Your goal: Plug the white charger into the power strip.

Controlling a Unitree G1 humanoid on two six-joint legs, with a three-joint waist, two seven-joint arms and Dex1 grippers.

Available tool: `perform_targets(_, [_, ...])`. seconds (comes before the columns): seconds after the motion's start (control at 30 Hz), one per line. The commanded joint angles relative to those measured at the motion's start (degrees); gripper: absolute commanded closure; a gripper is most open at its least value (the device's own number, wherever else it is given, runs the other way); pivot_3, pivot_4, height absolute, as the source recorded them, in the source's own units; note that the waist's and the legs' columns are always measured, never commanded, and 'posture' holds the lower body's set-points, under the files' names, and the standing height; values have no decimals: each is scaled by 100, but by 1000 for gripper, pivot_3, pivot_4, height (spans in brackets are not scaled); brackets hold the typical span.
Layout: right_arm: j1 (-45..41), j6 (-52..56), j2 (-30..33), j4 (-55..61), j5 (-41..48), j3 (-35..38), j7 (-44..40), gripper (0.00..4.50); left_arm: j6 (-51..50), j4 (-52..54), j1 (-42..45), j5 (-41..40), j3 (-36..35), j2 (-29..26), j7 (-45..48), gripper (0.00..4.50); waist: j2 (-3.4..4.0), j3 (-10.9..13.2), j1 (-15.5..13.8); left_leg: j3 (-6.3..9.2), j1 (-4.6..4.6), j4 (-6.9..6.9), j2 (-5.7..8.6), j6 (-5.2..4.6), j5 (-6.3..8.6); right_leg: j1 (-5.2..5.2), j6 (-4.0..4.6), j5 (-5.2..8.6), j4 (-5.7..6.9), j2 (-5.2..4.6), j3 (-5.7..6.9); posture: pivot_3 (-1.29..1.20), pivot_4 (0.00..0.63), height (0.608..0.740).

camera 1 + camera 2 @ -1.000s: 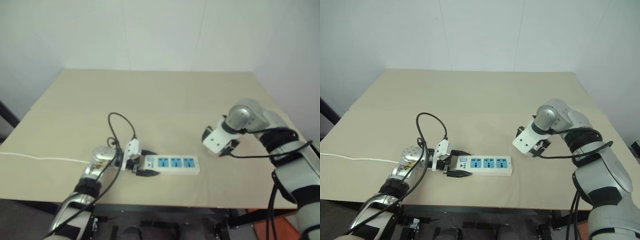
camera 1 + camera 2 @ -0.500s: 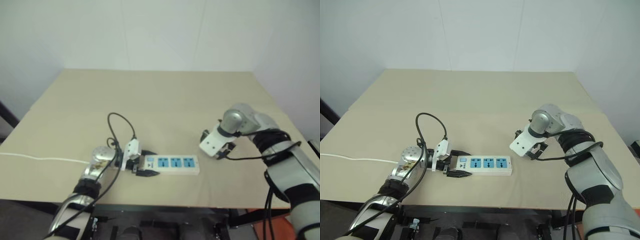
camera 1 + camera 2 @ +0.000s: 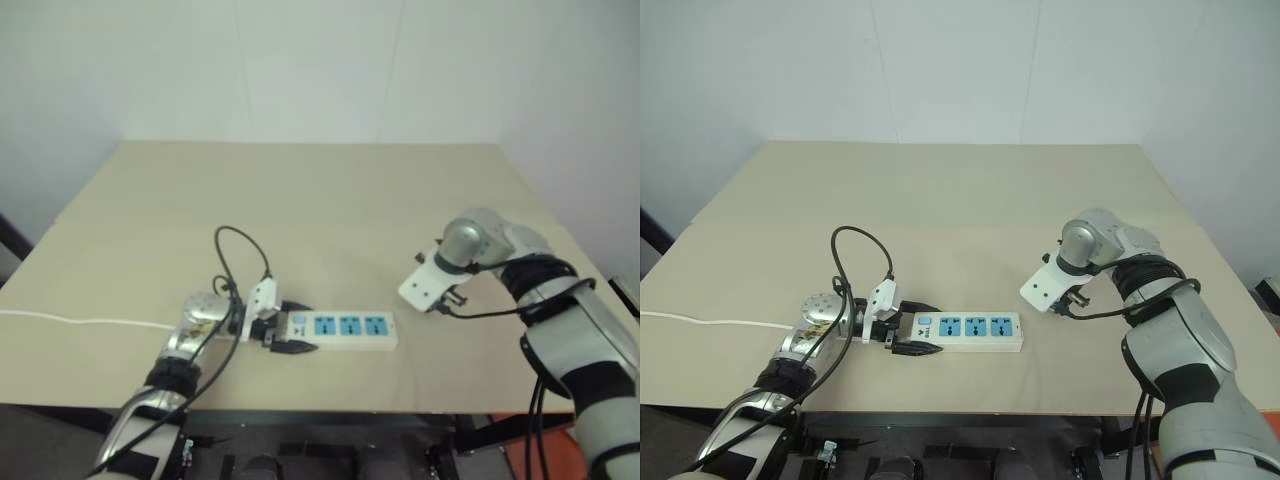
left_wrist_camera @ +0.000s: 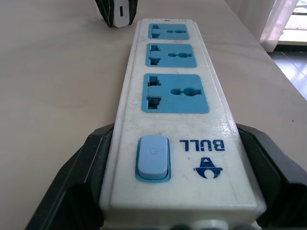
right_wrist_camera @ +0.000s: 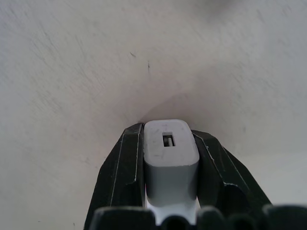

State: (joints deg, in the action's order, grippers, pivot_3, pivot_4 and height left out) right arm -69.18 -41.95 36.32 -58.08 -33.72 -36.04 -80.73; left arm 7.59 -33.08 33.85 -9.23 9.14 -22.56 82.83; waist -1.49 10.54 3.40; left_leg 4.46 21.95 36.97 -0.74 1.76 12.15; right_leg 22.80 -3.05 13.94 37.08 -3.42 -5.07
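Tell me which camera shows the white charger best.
The right wrist view: the white charger sits close up, its port facing the camera, clamped by the right end effector. The left wrist view shows it small, beyond the power strip; in the eye views the arm covers it.

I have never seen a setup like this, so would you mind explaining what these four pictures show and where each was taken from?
This is a humanoid robot with two arms, each ending in two black fingers. The two wide pictures come from cameras in its head, looking down at a beige table. The close-ups come from cameras on its wrists.

On the table lies a white power strip with three blue sockets. The left gripper has its fingers on either side of the strip's switch end, as the left wrist picture shows up close. The right gripper, pointing down at the table off the strip's other end, is shut on a small white charger, whose slot faces that wrist's camera. A thin white cord runs off the table's left edge.
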Motion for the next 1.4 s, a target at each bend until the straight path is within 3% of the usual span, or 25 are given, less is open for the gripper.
perform_targets(0.03, [-101, 130, 35, 105, 448, 447, 248, 3320, -20, 94, -50, 76, 252, 9, 142, 1196, 0, 0, 9, 0, 0, 0, 0, 0, 0, 0, 0, 0, 0, 0, 0, 0, 150, 740])
perform_targets(0.27, [648, 1525, 225, 1533, 2906, 2066, -411, 3320, 11, 81, -33, 88, 279, -4, 175, 1196, 2, 2, -26, 6, 30, -5, 0, -1, 1, 26, 2, 0, 0, -2, 4, 0, 150, 740])
perform_targets(0.4, [2160, 4322, -595, 4145, 5553, 3647, 950, 3320, 76, 55, -20, 123, 302, -42, 146, 1196, 0, 0, -71, 11, 31, -5, -2, -3, 2, 25, 3, 0, 3, -1, 6, 0, 150, 740])
perform_targets(0.5, [3059, 5331, -1053, 5532, 6398, 4005, 1786, 3320, 73, 70, -32, 105, 304, -61, 153, 1196, 2, 1, -84, 11, 33, -2, 0, -3, 1, 33, 7, -3, 15, -1, 1, 0, 150, 740])
perform_targets(0.63, [3772, 5564, -1194, 6316, 6312, 3660, 2040, 3320, 59, 70, -24, 105, 338, -99, 191, 1196, 2, -1, -95, 9, 32, -1, 0, -3, 2, 28, 5, -2, 4, -1, 5, 0, 150, 740])
perform_targets(0.9, [4278, 5708, -1568, 6352, 6144, 2958, 2035, 3320, -11, 147, -58, 81, 329, -104, 141, 1196, 1, -1, -86, 7, 31, -2, -3, -3, 2, 29, 3, -1, 4, 4, 5, 0, 150, 740])
perform_targets(1.4, [4213, 5324, -1900, 5873, 5835, 2643, 1857, 3320, -125, 337, -179, 60, 318, -137, 44, 1196, 1, -1, -86, 8, 33, -2, -3, -3, 2, 30, 2, 0, 2, 4, 6, 0, 150, 740])
